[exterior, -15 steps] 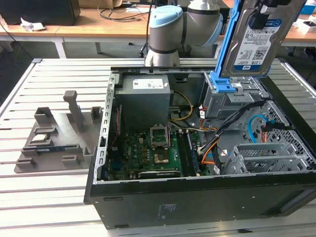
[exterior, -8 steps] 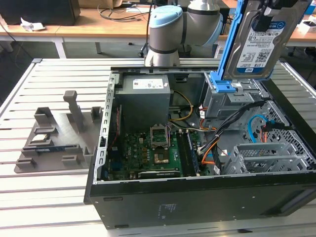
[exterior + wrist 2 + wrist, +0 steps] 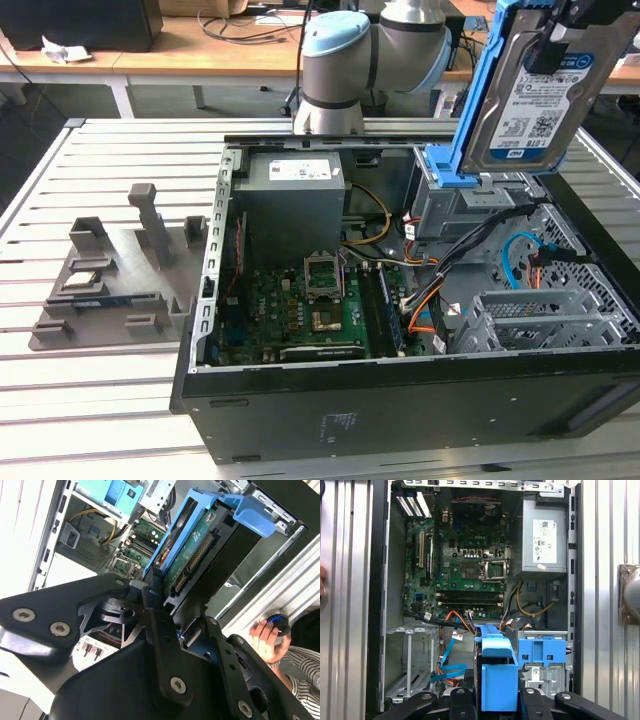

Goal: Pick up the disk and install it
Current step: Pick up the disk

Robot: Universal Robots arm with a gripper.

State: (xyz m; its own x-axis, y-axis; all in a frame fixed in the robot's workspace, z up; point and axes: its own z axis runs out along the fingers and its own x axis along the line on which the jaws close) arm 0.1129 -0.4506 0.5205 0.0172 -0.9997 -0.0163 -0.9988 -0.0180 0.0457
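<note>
Showing carry step, exterior view's left to right. Grey moulded fixture tray (image 3: 100,290) on slatted metal bench (image 3: 40,200); open black computer case (image 3: 400,410), green motherboard (image 3: 290,300) inside; grey metal cage with blue plastic latch (image 3: 455,205). Silver-metal hard disk in blue plastic carrier bracket (image 3: 535,95) aloft, tilted, over cage. Black jaws clamped on disk. Judged: pick-up done, install not yet; calls for squaring bracket to cage.

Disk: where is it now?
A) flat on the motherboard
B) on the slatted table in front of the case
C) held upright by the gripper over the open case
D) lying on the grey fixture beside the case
C: in the exterior view the disk stands upright in its blue bracket above the open case, and in the second wrist view the gripper is clamped on it.
</note>
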